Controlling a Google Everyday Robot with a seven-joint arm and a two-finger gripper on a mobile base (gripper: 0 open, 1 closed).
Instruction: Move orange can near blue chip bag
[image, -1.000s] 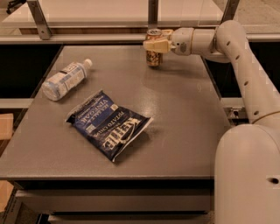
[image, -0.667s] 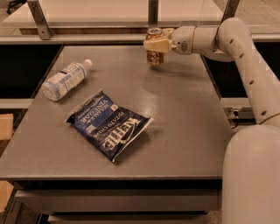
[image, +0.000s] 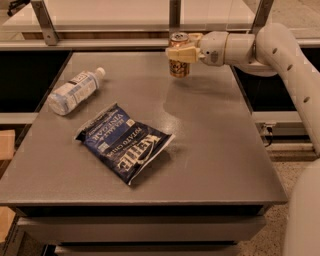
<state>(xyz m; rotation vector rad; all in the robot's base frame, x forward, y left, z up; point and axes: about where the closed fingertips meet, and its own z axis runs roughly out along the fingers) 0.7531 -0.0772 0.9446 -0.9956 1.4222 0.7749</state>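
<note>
The orange can stands upright at the far edge of the grey table, right of its middle. My gripper reaches in from the right and is shut on the can's upper half, with a pale finger across its front. Whether the can rests on the table or hangs just above it, I cannot tell. The blue chip bag lies flat near the table's middle left, well in front of the can and to its left.
A clear plastic water bottle lies on its side at the table's left. A metal frame post rises behind the can. My white arm runs along the table's right side.
The can and gripper stay almost where they were at the far edge. The arm's upper part has shifted slightly.
</note>
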